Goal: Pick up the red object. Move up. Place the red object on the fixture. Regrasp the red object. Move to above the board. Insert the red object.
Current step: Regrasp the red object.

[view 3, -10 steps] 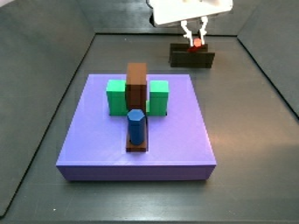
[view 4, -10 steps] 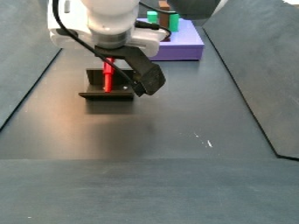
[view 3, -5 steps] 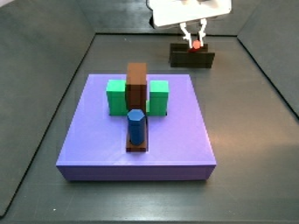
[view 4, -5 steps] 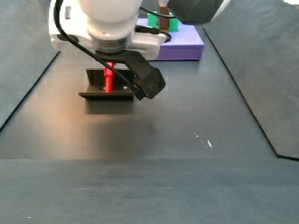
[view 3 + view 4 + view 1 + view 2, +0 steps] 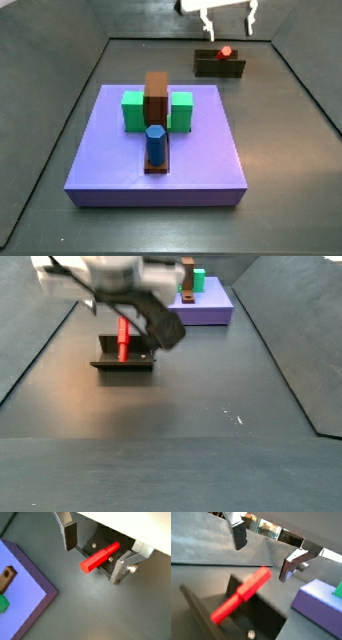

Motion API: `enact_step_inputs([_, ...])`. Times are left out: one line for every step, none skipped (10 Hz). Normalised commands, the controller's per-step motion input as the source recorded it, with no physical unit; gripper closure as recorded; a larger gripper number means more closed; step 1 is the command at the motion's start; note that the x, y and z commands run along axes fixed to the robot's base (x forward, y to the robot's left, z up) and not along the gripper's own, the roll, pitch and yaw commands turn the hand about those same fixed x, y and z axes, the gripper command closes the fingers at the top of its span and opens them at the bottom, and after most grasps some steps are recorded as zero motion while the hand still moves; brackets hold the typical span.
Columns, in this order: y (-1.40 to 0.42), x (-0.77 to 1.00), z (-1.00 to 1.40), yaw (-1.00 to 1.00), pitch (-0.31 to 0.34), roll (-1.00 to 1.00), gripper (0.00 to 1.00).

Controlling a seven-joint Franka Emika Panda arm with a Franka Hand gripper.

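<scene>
The red object [image 5: 226, 50] is a slim red peg standing tilted in the fixture [image 5: 221, 66], a small dark box at the far end of the floor. Both also show in a side view as the red object [image 5: 122, 339] and fixture [image 5: 124, 362]. My gripper [image 5: 227, 32] hangs open above the fixture, apart from the peg. In both wrist views the red object [image 5: 100, 556] [image 5: 241, 594] lies below and between the spread fingers, touching neither, with the gripper [image 5: 93, 563] [image 5: 261, 562] holding nothing. The purple board [image 5: 160, 150] lies nearer in that side view.
On the board stand green blocks [image 5: 134, 110], a brown bar [image 5: 156, 95] and a blue hexagonal peg [image 5: 156, 145]. The board's corner [image 5: 23, 587] sits close beside the fixture [image 5: 97, 541]. Low dark walls edge the floor.
The gripper has let go of the red object and risen above the fixture. The peg stays in the fixture. The board has not moved.
</scene>
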Motion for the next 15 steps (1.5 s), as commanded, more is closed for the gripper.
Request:
enact_step_inputs([0.0,-0.07,0.37,0.14,0.389,0.83,0.0])
enact_step_inputs([-0.06,-0.23,0.36,0.25,0.383,1.0,0.0])
enact_step_inputs([-0.17,-0.03,0.33,0.27,0.274,1.0,0.0])
enact_step_inputs([-0.17,0.0,0.26,0.24,0.191,1.0,0.0])
enact_step_inputs([-0.12,0.0,0.15,0.23,0.169,1.0,0.0])
enact_step_inputs([-0.1,0.0,0.11,0.22,0.186,1.0,0.0])
enact_step_inputs([-0.09,0.0,0.07,0.2,0.151,1.0,0.0])
enact_step_inputs([-0.09,0.0,0.01,0.18,0.126,1.0,0.0])
enact_step_inputs([-0.08,0.0,0.0,0.17,0.04,1.0,0.0])
enact_step_inputs([-0.07,0.01,0.0,0.13,0.0,1.0,0.0])
enact_step_inputs([-0.06,0.0,0.0,0.1,0.066,1.0,0.0])
enact_step_inputs([-0.07,0.0,0.0,0.1,0.1,1.0,0.0])
enact_step_inputs([-0.12,0.02,0.0,0.08,0.114,1.0,0.0])
enact_step_inputs([-0.21,0.14,-0.09,0.02,0.103,1.0,0.0])
enact_step_inputs([-0.24,0.16,-0.15,0.0,0.106,1.0,0.0])
